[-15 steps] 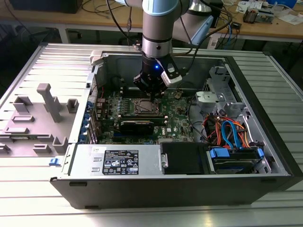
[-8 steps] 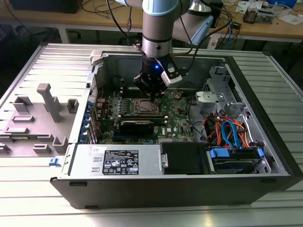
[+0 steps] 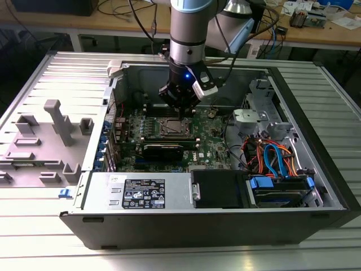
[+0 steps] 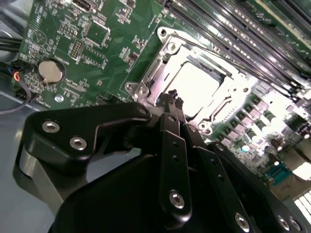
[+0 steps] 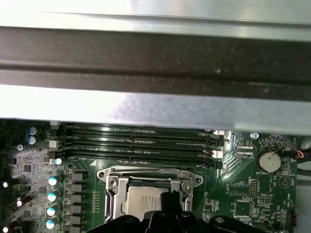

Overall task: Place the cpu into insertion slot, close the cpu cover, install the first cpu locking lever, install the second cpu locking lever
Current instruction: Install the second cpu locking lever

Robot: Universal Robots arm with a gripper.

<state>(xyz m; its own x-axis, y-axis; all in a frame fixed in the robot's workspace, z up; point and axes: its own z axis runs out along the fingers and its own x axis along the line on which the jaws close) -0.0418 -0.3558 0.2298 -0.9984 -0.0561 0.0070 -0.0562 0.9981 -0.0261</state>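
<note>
Inside an open computer case point(image 3: 316, 169), the black gripper point(image 4: 176, 102) hangs just above the insertion slot point(image 4: 146, 77). Its fingers point(image 4: 170, 141) are pressed together and hold nothing. The cpu point(image 4: 197, 87) lies flat in the slot, with the silver cpu cover point(image 5: 114, 191) framing it on the green circuit board point(image 4: 92, 43). Long black memory slots point(image 5: 136, 143) run just beside the socket.

A lab: open computer case point(image 3: 316, 186) on metal table point(image 3: 169, 254), cluttered cable-strewn workbench point(image 3: 316, 28) behind.
</note>
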